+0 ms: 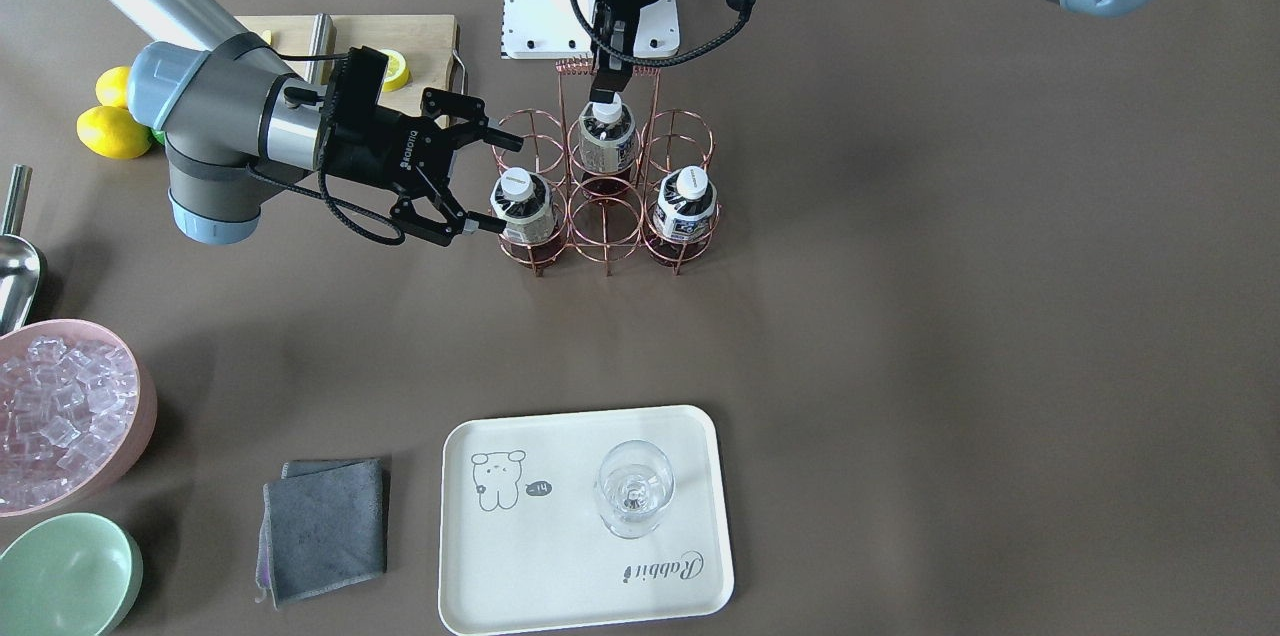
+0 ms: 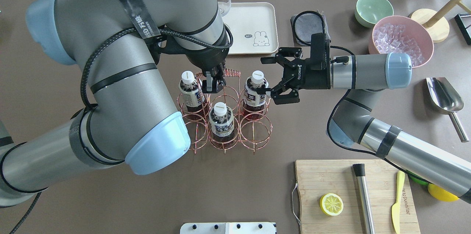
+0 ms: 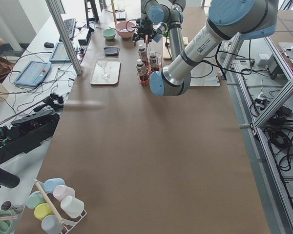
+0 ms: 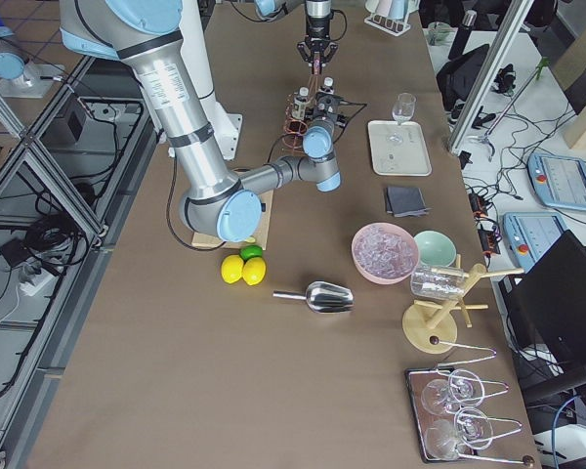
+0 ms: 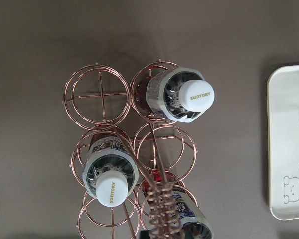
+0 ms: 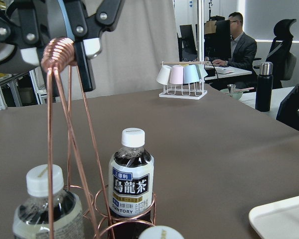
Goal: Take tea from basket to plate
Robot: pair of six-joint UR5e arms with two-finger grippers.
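Right end effector (image 1: 500, 186), spread, faces the left-hand tea (image 1: 521, 206) bottle: probably light, rigid, slick; grasp the labelled body. Left end effector (image 1: 606, 94) pinches the basket (image 1: 605, 206) handle.

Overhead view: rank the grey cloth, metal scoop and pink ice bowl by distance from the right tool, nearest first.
1. Grey cloth, just beyond the right tool.
2. Pink ice bowl, farther right.
3. Metal scoop, right edge.

Copper-pink basket (image 1: 606, 234); dark-brown tea (image 1: 521, 216), white cap (image 1: 516, 182), label (image 1: 524, 204) seemingly pale; cream plate (image 1: 560, 566).
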